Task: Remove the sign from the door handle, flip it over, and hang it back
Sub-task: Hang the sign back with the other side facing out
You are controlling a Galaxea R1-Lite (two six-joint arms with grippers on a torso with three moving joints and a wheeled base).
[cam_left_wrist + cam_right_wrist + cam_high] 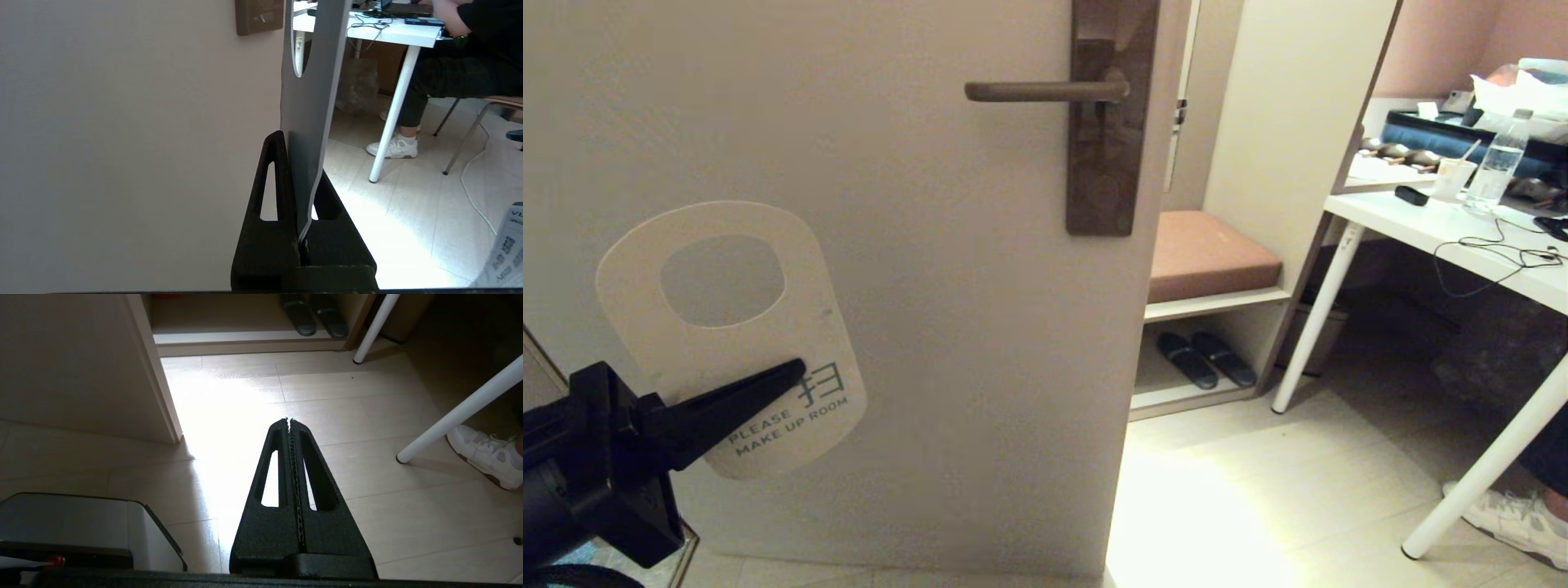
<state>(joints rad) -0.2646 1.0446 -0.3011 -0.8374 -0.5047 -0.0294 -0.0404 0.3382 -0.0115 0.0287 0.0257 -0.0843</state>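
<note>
Low at left of head view: left gripper clamped on lower end of sign, fingers pressed on both faces. Sign off handle, held up before door, tilted, pale face showing "PLEASE MAKE UP ROOM", round hole uppermost. Wrist view shows sign edge-on between fingers. Upper centre: door handle horizontal on dark backplate, bare, well apart from sign. Right: bench cushion, slippers, white desk. Right gripper fully closed, holding nothing, pointing at floor.
</note>
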